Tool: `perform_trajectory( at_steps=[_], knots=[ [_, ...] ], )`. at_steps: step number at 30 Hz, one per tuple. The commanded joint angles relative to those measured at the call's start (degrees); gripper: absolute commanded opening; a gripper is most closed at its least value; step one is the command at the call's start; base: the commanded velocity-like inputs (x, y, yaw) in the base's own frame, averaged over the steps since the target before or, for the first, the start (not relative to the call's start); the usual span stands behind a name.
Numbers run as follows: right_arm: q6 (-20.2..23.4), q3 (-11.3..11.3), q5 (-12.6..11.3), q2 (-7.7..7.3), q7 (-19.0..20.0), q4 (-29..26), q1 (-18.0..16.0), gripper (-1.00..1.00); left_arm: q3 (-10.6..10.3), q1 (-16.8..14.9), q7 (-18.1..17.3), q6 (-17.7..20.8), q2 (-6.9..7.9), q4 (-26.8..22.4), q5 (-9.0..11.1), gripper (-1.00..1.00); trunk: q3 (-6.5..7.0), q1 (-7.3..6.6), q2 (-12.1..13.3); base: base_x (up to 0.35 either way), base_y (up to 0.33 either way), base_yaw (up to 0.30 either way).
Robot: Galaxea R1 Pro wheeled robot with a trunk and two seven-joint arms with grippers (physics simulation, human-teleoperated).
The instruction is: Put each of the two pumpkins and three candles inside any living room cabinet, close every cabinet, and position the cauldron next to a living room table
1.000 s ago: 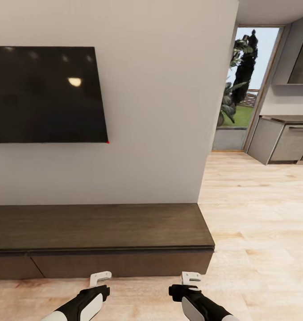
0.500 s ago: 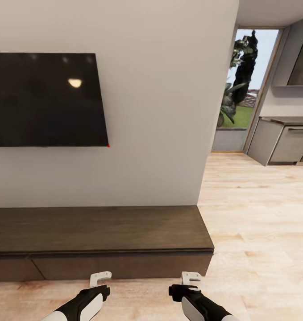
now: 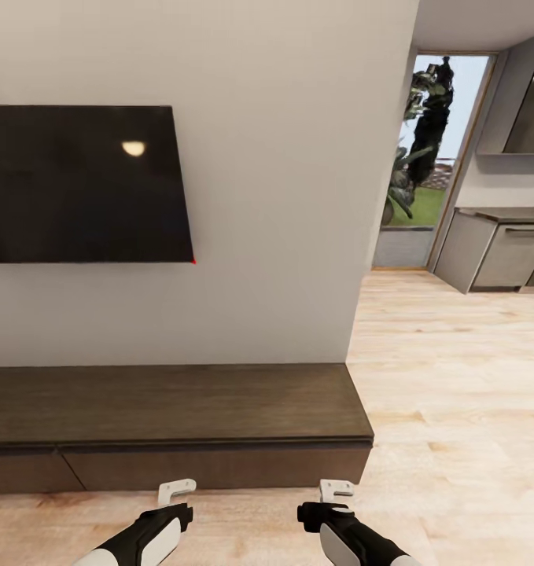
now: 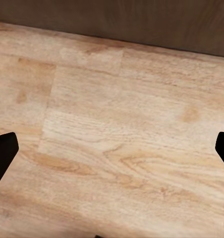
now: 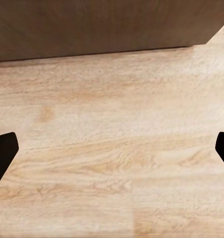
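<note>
The cabinet [image 3: 172,409], a long low dark brown console, runs along the wall in front of me, and the drawer fronts I see sit flush. Its front face also appears in the left wrist view [image 4: 117,20] and the right wrist view [image 5: 102,25]. My left gripper [image 3: 176,491] and right gripper [image 3: 336,490] hang low over the wooden floor just before the cabinet. Both are open and hold nothing, with the dark fingertips [image 4: 3,153] [image 5: 3,151] far apart. The pumpkins, candles and cauldron are out of view.
A black TV [image 3: 78,185] hangs on the white wall above the cabinet. The wall ends at a corner [image 3: 377,236]. To the right of it, light wood floor [image 3: 455,393] leads to grey kitchen units [image 3: 502,255] and a glass door [image 3: 432,157].
The whole picture has shifted a little, with the TV lower in frame and the cabinet's right end slightly further left, so the camera moved. Both arms keep their pose.
</note>
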Motion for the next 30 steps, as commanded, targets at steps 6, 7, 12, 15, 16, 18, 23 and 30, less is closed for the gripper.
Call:
perform_trajectory(
  at_steps=[6,7,12,15,16,18,23,30],
  knots=[
    [0.2,0.4,-0.3,0.00,-0.4,-0.1,-0.1,1.00,-0.5,0.0,0.4,0.3,0.04,-0.2,0.3,1.00,1.02,-1.33,2.4,0.000,0.000,0.000],
    [0.2,0.4,-0.3,0.00,-0.4,-0.1,-0.1,1.00,-0.5,0.0,0.4,0.3,0.01,-0.2,0.3,1.00,1.20,-1.54,2.8,0.000,0.000,0.000],
    [0.0,0.4,-0.3,0.00,-0.4,-0.1,-0.1,1.00,-0.5,0.0,0.4,0.3,0.00,-0.2,0.3,1.00,2.10,-2.64,4.8,0.000,0.000,0.000],
    [0.0,0.4,-0.3,0.00,-0.4,-0.1,-0.1,1.00,-0.5,0.0,0.4,0.3,-0.01,-0.2,0.3,1.00,2.64,-3.30,6.0,0.000,0.000,0.000],
    [0.0,0.4,-0.3,0.00,-0.4,-0.1,-0.1,1.00,-0.5,0.0,0.4,0.3,-0.01,-0.2,0.3,1.00,2.82,-3.52,6.4,0.000,0.000,0.000],
    [-0.1,0.4,-0.3,0.00,-0.4,-0.1,-0.1,1.00,-0.5,0.0,0.4,0.3,-0.01,-0.2,0.3,1.00,3.18,-3.96,7.2,0.000,0.000,0.000],
    [0.0,0.4,-0.3,0.00,-0.4,-0.1,-0.1,1.00,-0.5,0.0,0.4,0.3,0.00,-0.2,0.3,1.00,4.08,-5.06,9.2,0.000,0.000,0.000],
    [0.4,0.4,-0.3,-0.01,-0.5,-0.1,-0.1,1.00,-0.5,0.0,0.5,0.3,-0.01,-0.2,0.3,1.00,5.33,-6.60,12.0,0.000,0.000,0.000]
  ],
)
